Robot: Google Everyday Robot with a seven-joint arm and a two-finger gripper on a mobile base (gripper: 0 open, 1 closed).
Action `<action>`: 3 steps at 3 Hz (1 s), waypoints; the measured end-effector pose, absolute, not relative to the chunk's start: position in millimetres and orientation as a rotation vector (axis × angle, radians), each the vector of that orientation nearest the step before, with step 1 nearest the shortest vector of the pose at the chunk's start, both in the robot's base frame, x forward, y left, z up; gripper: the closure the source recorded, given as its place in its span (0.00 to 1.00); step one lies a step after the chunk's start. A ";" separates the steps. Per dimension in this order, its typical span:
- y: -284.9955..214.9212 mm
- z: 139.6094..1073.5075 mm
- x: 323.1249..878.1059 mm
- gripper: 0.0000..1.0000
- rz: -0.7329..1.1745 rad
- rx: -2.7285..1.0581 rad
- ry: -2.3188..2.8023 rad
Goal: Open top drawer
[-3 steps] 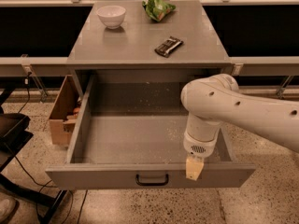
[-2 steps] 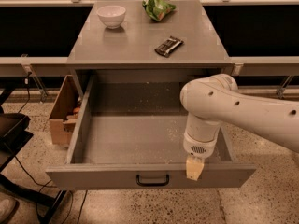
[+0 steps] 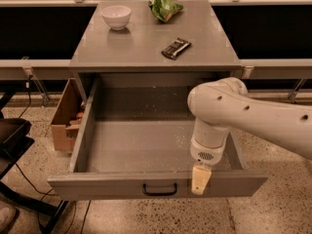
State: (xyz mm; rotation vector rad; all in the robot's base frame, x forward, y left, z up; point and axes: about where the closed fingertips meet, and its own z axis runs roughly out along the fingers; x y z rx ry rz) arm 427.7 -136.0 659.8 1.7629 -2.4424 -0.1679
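Observation:
The top drawer is a wide grey drawer pulled far out of the grey cabinet. Its speckled grey inside holds nothing. A small black bar handle sits at the centre of its front. My gripper hangs from the white arm over the drawer's front edge, right of the handle and apart from it. Only a cream-coloured fingertip shows, in front of the drawer face.
On the cabinet top stand a white bowl, a green bag and a dark snack bar. A cardboard box sits on the floor at the left. A black object is at the far left.

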 end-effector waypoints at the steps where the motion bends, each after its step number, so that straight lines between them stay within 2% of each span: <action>1: -150.1 692.7 435.3 0.00 -0.146 1.770 -2.442; 2: -188.6 787.7 452.0 0.00 -0.093 1.772 -2.461; 3: -237.2 848.7 461.7 0.00 -0.119 1.773 -2.518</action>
